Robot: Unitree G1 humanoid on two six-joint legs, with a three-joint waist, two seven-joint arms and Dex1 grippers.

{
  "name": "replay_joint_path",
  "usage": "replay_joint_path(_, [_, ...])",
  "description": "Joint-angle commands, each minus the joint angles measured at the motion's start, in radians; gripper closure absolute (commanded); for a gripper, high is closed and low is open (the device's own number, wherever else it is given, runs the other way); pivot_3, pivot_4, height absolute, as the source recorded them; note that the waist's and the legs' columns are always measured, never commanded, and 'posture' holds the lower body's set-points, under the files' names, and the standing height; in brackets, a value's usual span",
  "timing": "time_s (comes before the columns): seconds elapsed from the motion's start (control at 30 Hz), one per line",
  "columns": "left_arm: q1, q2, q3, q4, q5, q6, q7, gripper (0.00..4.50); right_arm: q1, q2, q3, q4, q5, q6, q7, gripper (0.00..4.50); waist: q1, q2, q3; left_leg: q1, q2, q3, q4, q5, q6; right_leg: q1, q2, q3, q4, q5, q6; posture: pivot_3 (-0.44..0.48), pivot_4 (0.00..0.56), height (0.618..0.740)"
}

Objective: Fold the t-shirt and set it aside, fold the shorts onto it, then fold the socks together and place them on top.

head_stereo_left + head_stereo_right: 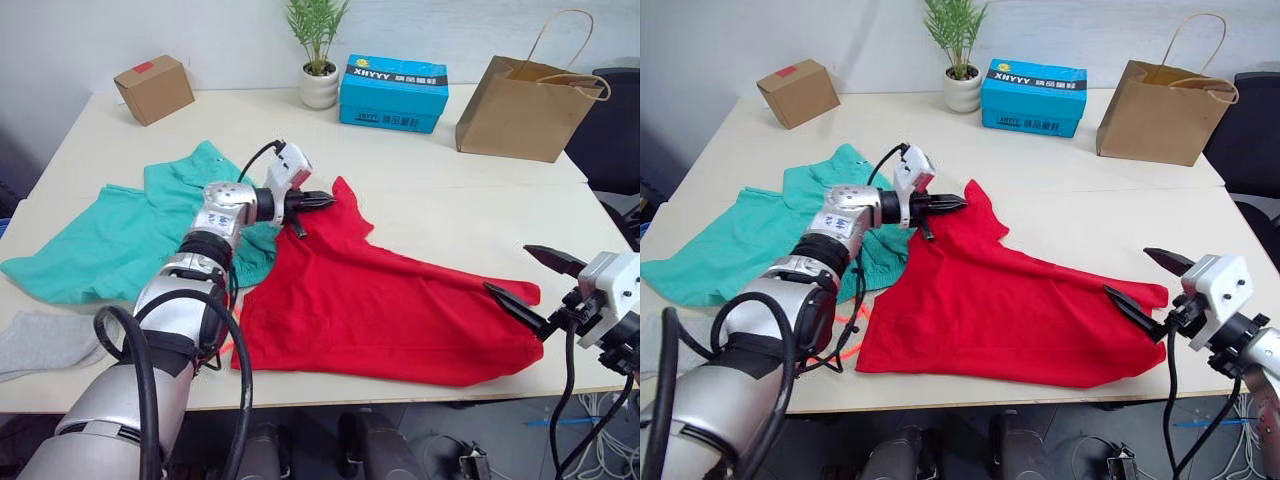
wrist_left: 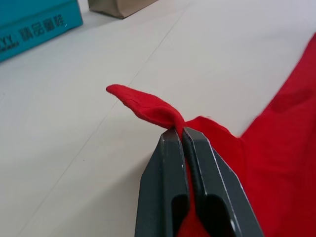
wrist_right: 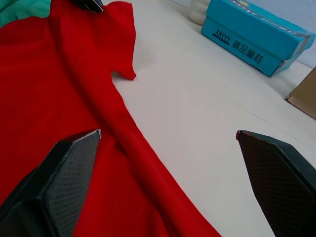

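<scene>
The red t-shirt [image 1: 380, 300] lies spread across the table's front middle. My left gripper [image 1: 322, 200] is shut on a far corner of it, and the pinched red cloth [image 2: 148, 106] pokes out past the fingertips. The teal shorts [image 1: 130, 235] lie to the left, partly under the shirt's edge. A grey sock [image 1: 45, 340] rests at the front left edge. My right gripper [image 1: 535, 285] is open, hovering just off the shirt's near right corner, with nothing between its fingers [image 3: 54, 173].
At the back of the table [image 1: 450, 200] stand a small cardboard box [image 1: 153, 88], a potted plant [image 1: 318, 50], a blue shoebox [image 1: 393, 92] and a brown paper bag [image 1: 528, 105]. An orange cord [image 1: 845, 325] lies by the shirt's near left edge.
</scene>
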Motion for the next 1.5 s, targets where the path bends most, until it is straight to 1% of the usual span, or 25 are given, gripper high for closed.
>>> replay_joint_path(0.03, [0.037, 0.026, -0.016, -0.051, 0.0, -0.154, -0.079, 4.49, 0.005, 0.009, -0.001, -0.004, 0.007, -0.02, 0.004, 0.0, 0.0, 0.0, 0.0, 0.0, 0.0, 0.0, 0.0, 0.0, 0.0, 0.0, 0.0, 0.0, 0.0, 0.0, 0.0, 0.0, 0.15, 0.74])
replay_joint_path(0.17, [0.102, 0.05, -0.058, -0.091, 0.009, -0.33, -0.194, 4.49, 0.012, 0.009, 0.003, 0.004, 0.003, -0.025, 0.01, 0.0, 0.001, 0.0, 0.0, -0.001, 0.0, 0.0, 0.0, 0.0, 0.0, 0.0, 0.0, 0.0, 0.0, 0.0, 0.0, 0.0, 0.15, 0.74])
replay_joint_path(0.4, [0.2, 0.084, -0.096, -0.126, 0.017, -0.627, -0.237, 4.49, 0.022, 0.014, 0.009, 0.018, -0.004, -0.03, 0.012, 0.0, 0.001, 0.0, 0.0, 0.0, 0.0, -0.001, 0.0, 0.0, 0.001, 0.0, -0.001, 0.0, 0.0, 0.0, 0.0, 0.0, 0.15, 0.74])
replay_joint_path(0.5, [0.23, 0.097, -0.107, -0.127, 0.004, -0.721, -0.265, 4.49, 0.03, 0.019, 0.01, 0.025, -0.006, -0.036, 0.012, 0.0, 0.0, 0.0, 0.0, 0.0, 0.0, -0.001, 0.0, 0.0, 0.001, 0.0, -0.001, 0.0, 0.0, 0.0, 0.0, 0.0, 0.15, 0.74])
replay_joint_path(0.67, [0.261, 0.103, -0.092, -0.139, -0.05, -0.799, -0.324, 4.49, 0.047, 0.03, 0.01, 0.037, -0.011, -0.043, 0.008, 0.0, 0.0, 0.0, 0.0, 0.0, 0.0, -0.001, 0.0, 0.0, 0.001, 0.001, -0.001, 0.0, 0.0, 0.0, 0.0, 0.0, 0.15, 0.74])
replay_joint_path(0.83, [0.28, 0.113, -0.063, -0.172, -0.144, -0.772, -0.404, 4.49, 0.06, 0.045, 0.012, 0.04, -0.014, -0.042, -0.004, 0.0, -0.001, 0.0, 0.0, 0.0, 0.0, -0.001, 0.001, -0.001, 0.001, 0.001, -0.001, -0.001, -0.001, 0.0, 0.0, 0.0, 0.15, 0.74])
replay_joint_path(0.9, [0.286, 0.113, -0.064, -0.203, -0.174, -0.772, -0.436, 4.49, 0.066, 0.048, 0.011, 0.042, -0.016, -0.046, -0.004, 0.0, 0.0, 0.0, 0.0, -0.001, 0.0, -0.001, 0.001, -0.001, 0.001, 0.001, -0.001, -0.001, -0.001, 0.0, 0.0, 0.0, 0.15, 0.74])
replay_joint_path(0.97, [0.292, 0.121, -0.08, -0.236, -0.182, -0.825, -0.452, 4.49, 0.069, 0.049, 0.008, 0.042, -0.016, -0.046, -0.004, 0.0, 0.0, 0.0, 0.0, 0.0, 0.0, -0.002, 0.001, -0.001, 0.001, 0.001, -0.001, -0.001, -0.001, 0.0, 0.0, 0.0, 0.15, 0.74])
replay_joint_path(1.07, [0.299, 0.135, -0.085, -0.255, -0.206, -0.842, -0.492, 4.49, 0.072, 0.045, 0.006, 0.049, -0.021, -0.055, 0.008, 0.0, 0.0, 0.0, 0.0, 0.0, 0.0, -0.002, 0.001, -0.001, 0.001, 0.001, -0.001, -0.001, -0.001, 0.0, 0.0, 0.0, 0.15, 0.74])
replay_joint_path(1.17, [0.314, 0.166, -0.106, -0.258, -0.226, -0.881, -0.566, 4.49, 0.072, 0.041, 0.003, 0.057, -0.024, -0.061, 0.014, 0.0, -0.003, 0.0, 0.0, 0.0, 0.0, -0.002, 0.001, -0.001, 0.001, 0.001, 0.0, -0.001, -0.001, 0.0, 0.0, 0.0, 0.15, 0.74])
replay_joint_path(1.23, [0.333, 0.19, -0.159, -0.284, -0.24, -0.943, -0.586, 4.49, 0.076, 0.038, 0.001, 0.062, -0.023, -0.063, 0.018, 0.0, -0.003, 0.0, 0.0, 0.0, 0.001, -0.002, 0.0, -0.001, 0.001, 0.001, 0.0, -0.001, -0.001, 0.0, 0.0, 0.0, 0.15, 0.74])
replay_joint_path(1.33, [0.361, 0.21, -0.215, -0.317, -0.267, -0.989, -0.59, 4.49, 0.081, 0.034, 0.001, 0.073, -0.025, -0.065, 0.025, 0.0, 0.0, 0.0, 0.0, 0.0, 0.001, -0.002, 0.0, -0.001, 0.001, 0.001, -0.001, -0.001, -0.001, 0.0, 0.0, 0.0, 0.15, 0.74])
replay_joint_path(1.5, [0.38, 0.239, -0.285, -0.293, -0.266, -1.065, -0.562, 4.49, 0.081, 0.039, 0.006, 0.087, -0.031, -0.067, 0.028, 0.0, 0.0, 0.0, 0.0, 0.0, 0.0, -0.002, 0.001, -0.001, 0.002, 0.002, -0.001, -0.001, -0.001, 0.0, 0.0, 0.0, 0.15, 0.74])
